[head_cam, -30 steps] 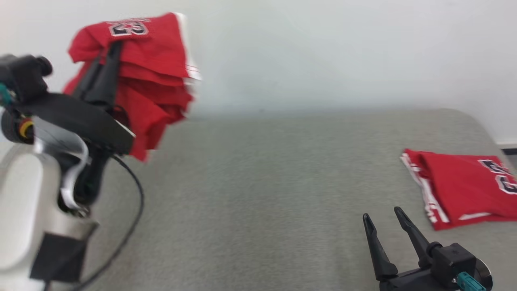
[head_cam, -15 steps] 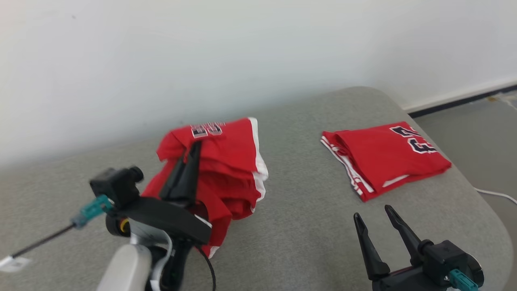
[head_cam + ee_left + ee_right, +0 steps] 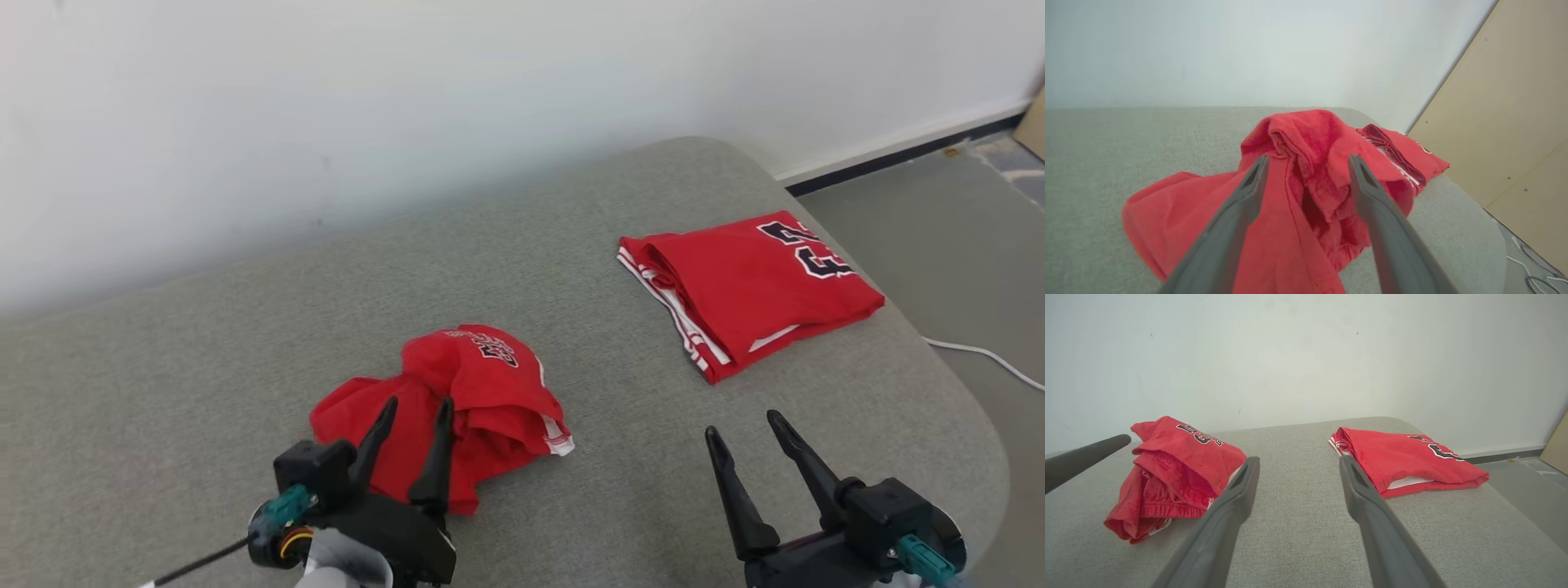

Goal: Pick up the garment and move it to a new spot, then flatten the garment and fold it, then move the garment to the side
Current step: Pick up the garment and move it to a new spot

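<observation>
A crumpled red garment with black-and-white lettering lies in a heap on the grey cushioned surface, near its front middle. My left gripper stands open just in front of the heap, fingers apart over the cloth and holding nothing; the left wrist view shows the garment between and beyond the fingers. My right gripper is open at the lower right, over bare surface. From the right wrist, the garment lies to the left.
A second red garment, folded flat, lies at the surface's far right; it shows too in the right wrist view. A white wall stands behind. Floor and a white cable lie off the right edge. A tan panel stands at right.
The left gripper lowered the garment onto the surface and opened, letting it go in a heap. The head camera turned and tilted down. The right gripper stayed open.
</observation>
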Motion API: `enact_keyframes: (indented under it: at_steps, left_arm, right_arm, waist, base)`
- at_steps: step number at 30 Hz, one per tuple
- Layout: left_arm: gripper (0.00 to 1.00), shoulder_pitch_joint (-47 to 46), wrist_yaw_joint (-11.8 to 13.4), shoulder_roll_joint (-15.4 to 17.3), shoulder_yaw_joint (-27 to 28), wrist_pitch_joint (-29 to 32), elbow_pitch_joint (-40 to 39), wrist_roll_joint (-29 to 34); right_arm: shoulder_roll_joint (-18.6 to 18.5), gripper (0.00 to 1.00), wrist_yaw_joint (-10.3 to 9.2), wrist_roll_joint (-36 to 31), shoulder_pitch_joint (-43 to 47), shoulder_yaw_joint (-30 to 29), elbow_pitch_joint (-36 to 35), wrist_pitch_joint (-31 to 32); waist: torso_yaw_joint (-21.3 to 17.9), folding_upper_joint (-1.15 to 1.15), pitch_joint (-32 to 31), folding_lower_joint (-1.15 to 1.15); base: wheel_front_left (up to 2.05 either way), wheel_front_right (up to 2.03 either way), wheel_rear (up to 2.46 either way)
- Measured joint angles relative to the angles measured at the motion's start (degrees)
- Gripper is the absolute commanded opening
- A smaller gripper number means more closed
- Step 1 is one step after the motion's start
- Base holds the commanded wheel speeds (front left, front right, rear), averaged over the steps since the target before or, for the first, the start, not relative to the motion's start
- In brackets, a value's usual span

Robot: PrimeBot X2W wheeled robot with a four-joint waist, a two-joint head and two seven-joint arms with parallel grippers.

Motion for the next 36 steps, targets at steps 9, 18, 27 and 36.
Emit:
enact_keyframes:
  at_steps: [9,18,27,36]
  left_arm:
    - [1.00,8.20,3.16,5.17,3.68,-5.47,-9.91,6.98]
    - [1.00,21.88,4.17,7.60,13.06,-5.63,-22.86,11.24]
    - [1.00,30.29,-0.70,6.46,20.03,-5.63,-20.89,12.37]
    - [1.00,31.18,-2.67,4.72,23.06,-5.63,-18.55,13.50]
  right_arm:
    - [-0.19,1.00,0.00,0.43,1.86,-4.14,0.88,-0.81]
    - [0.56,1.00,0.00,1.13,3.64,-8.90,3.82,-3.92]
    - [0.76,1.00,0.00,1.29,4.86,-10.66,9.11,-5.11]
    - [0.80,1.00,0.00,1.29,5.54,-10.34,11.91,-5.59]
  waist:
    - [6.27,0.00,-1.37,0.00]
    - [13.96,0.00,-3.83,-0.01]
    - [19.48,0.00,-6.49,-0.02]
    - [21.35,0.00,-8.66,-0.02]
  base:
    - [0.00,0.00,0.00]
    - [0.00,0.00,0.00]
    - [0.00,0.00,0.00]
    - [0.00,0.00,0.00]
